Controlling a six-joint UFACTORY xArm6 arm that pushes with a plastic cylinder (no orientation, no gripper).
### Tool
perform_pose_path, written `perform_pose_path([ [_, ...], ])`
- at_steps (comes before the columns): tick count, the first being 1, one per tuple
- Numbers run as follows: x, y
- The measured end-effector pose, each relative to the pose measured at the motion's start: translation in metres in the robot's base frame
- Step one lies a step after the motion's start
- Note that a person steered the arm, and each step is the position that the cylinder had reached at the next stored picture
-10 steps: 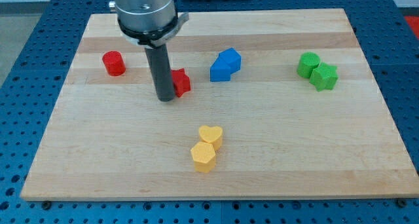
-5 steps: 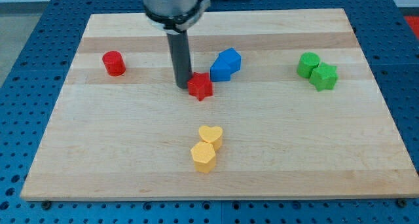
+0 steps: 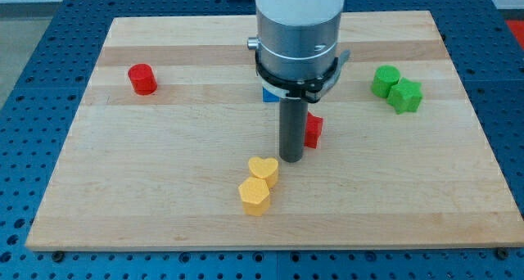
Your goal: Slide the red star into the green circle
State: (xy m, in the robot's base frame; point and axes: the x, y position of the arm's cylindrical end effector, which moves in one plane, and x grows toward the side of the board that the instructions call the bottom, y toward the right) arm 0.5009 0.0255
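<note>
The red star (image 3: 313,130) lies near the board's middle, mostly hidden behind my rod; only its right part shows. My tip (image 3: 291,157) rests on the board just left of and below the star, touching or nearly touching it. The green circle (image 3: 385,80) sits at the view's right, with a green star (image 3: 405,96) pressed against its lower right side. The red star is well to the left of and below the green circle.
A red cylinder (image 3: 142,79) stands at the view's left. A blue block (image 3: 268,92) is almost wholly hidden behind the arm. A yellow heart (image 3: 264,169) and a yellow hexagon (image 3: 255,196) lie together just below my tip.
My tip has moved right and down the board, pushing the red star right and downward past the blue block. The arm now hides most of the blue block.
</note>
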Motion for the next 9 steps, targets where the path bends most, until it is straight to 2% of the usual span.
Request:
perform_pose_path([
  [2,-0.036,0.002],
  [5,-0.064,0.071],
  [7,-0.059,0.054],
  [9,-0.093,0.053],
])
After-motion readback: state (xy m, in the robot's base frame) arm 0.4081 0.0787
